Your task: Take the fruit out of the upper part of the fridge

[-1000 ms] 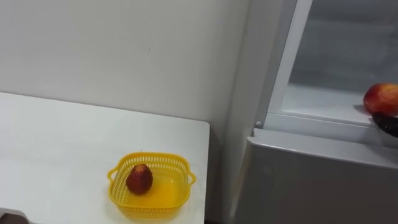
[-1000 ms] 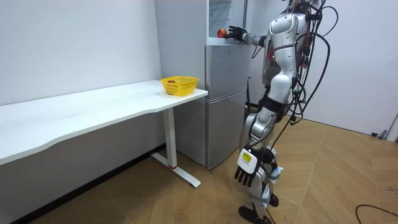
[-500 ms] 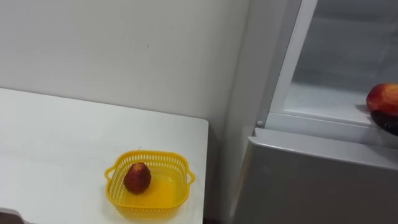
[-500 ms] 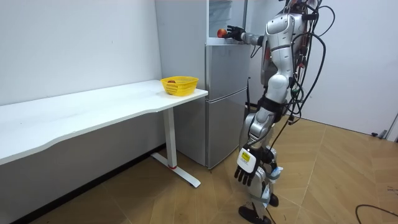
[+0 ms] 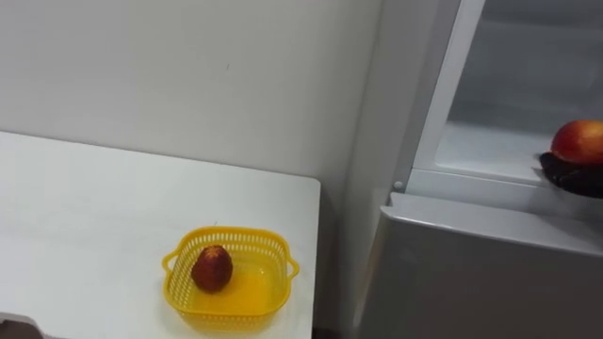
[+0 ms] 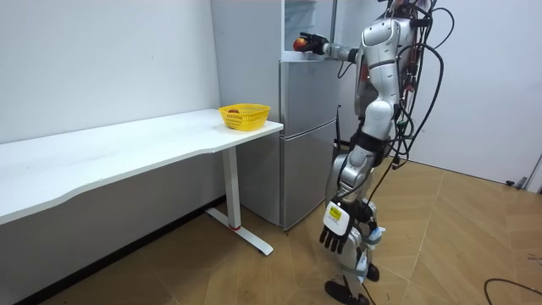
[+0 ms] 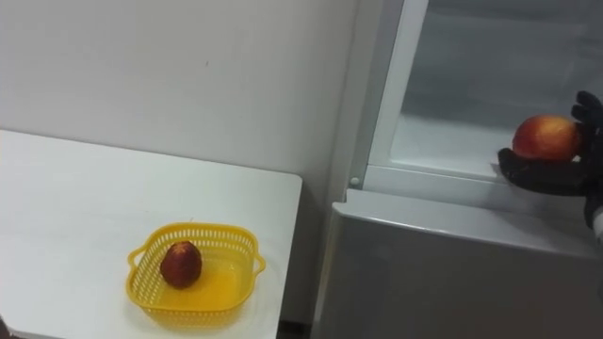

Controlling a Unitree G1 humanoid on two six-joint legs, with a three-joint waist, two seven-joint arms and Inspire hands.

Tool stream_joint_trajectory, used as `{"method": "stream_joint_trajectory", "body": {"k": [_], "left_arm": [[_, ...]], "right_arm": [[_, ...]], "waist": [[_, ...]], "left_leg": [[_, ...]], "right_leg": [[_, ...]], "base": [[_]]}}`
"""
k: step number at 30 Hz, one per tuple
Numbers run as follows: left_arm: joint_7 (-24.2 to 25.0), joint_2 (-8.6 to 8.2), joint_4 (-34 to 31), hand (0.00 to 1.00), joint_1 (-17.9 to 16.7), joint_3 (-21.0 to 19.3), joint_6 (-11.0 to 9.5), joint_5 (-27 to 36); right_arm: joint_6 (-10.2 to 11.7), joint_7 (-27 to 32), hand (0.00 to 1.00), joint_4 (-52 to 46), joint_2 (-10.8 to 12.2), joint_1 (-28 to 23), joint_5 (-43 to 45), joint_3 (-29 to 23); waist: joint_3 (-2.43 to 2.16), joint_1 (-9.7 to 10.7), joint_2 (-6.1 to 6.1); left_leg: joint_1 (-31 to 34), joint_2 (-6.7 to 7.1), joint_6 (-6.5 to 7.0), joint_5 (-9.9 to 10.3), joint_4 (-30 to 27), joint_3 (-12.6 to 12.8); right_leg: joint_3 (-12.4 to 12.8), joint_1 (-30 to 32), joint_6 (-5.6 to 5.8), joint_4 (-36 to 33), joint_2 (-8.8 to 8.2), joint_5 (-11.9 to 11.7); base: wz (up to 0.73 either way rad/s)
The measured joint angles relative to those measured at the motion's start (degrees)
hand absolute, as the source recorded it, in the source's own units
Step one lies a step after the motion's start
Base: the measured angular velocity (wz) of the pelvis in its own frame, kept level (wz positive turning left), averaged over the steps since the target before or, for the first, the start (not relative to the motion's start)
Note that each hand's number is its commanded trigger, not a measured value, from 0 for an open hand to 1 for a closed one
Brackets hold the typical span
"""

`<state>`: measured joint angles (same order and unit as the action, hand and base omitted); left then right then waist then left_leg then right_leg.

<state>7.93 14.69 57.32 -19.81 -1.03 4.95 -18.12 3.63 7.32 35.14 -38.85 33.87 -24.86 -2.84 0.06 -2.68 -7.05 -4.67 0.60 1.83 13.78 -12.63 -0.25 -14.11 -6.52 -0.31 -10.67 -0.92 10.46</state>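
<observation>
A red-yellow fruit [image 7: 545, 137] lies at the front edge of the open upper fridge compartment [image 7: 452, 141]. My right hand [image 7: 554, 175] cups it from below, with dark fingers curling up beside it on the right. The left eye view has the same fruit [image 5: 578, 141] at its right edge, over the hand [image 5: 569, 176]. In the room view I stand upright before the fridge, right arm stretched out high to the fruit [image 6: 298, 41]. My left hand [image 6: 339, 235] hangs low beside my leg with relaxed fingers.
A yellow basket [image 5: 256, 299] with one dark red fruit [image 5: 212, 268] stands on the white table [image 5: 85, 217], near its corner next to the fridge. The lower fridge door [image 5: 480, 282] is shut. A white wall runs behind the table.
My right hand has slid in under and round the fruit at the compartment's edge. The eye views shifted slightly; basket and table stayed put.
</observation>
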Motion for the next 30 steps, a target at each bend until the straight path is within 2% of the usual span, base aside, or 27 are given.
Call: {"method": "stream_joint_trajectory", "body": {"k": [5,6,7,8,21,26,30], "left_arm": [[0.01,0.00,-0.03,0.00,0.01,0.00,0.01,0.00],[0.01,0.00,-0.04,0.00,0.01,0.00,0.01,0.00],[0.01,0.00,-0.04,0.00,0.01,0.00,0.01,0.00],[0.01,0.00,-0.04,0.00,0.01,0.00,0.01,0.01],[0.03,0.01,0.18,0.00,0.01,0.04,0.01,0.01],[0.08,0.09,0.19,0.00,0.01,0.07,0.01,0.02],[0.10,0.07,0.14,0.00,0.13,0.06,0.00,0.02]], "right_arm": [[-0.03,-0.28,0.00,-0.01,0.00,0.00,-0.36,0.00],[-0.03,-0.47,0.10,-0.01,0.00,0.00,-0.47,0.00],[-0.03,-0.60,0.91,-0.01,0.00,0.00,-0.58,0.01],[-0.03,-0.64,1.00,-0.01,0.00,0.00,-0.66,0.01],[0.03,-1.44,1.00,-0.01,-0.01,-0.01,-0.82,1.59],[0.09,-1.38,1.00,0.05,-0.01,0.00,-0.89,1.57],[0.29,-0.61,1.00,0.04,-0.03,0.40,-0.93,0.94]], "waist": [[-0.01,-0.37,-0.02],[-0.02,-0.47,-0.03],[-0.03,-0.59,-0.04],[-0.03,-0.67,-0.04],[-0.16,-0.90,-0.50],[0.05,-1.04,-0.83],[0.08,-2.04,-0.87]], "left_leg": [[-0.01,-0.03,0.00,0.00,0.00,0.03],[-0.02,-0.07,0.00,0.00,-0.01,0.03],[-0.01,-0.21,0.00,0.00,-0.01,0.03],[-0.01,-0.25,0.00,0.00,0.00,0.03],[-0.01,-0.26,-0.01,0.00,-0.07,0.03],[0.01,-0.31,-0.01,0.00,0.03,-0.02],[0.02,-0.24,-0.02,0.00,-0.03,-0.07]], "right_leg": [[0.00,0.00,0.00,-0.01,0.01,0.00],[-0.01,0.00,0.00,-0.01,0.01,0.00],[-0.02,0.00,0.00,-0.01,0.00,0.00],[-0.03,0.00,0.00,-0.01,0.00,0.00],[-0.11,-0.03,0.00,-0.04,0.00,0.00],[-0.24,-0.05,0.00,-0.02,-0.02,0.00],[-0.26,0.00,0.00,0.04,0.07,0.00]], "base": [[0.00],[0.00],[0.00],[0.00],[0.00],[0.00],[0.00]]}}
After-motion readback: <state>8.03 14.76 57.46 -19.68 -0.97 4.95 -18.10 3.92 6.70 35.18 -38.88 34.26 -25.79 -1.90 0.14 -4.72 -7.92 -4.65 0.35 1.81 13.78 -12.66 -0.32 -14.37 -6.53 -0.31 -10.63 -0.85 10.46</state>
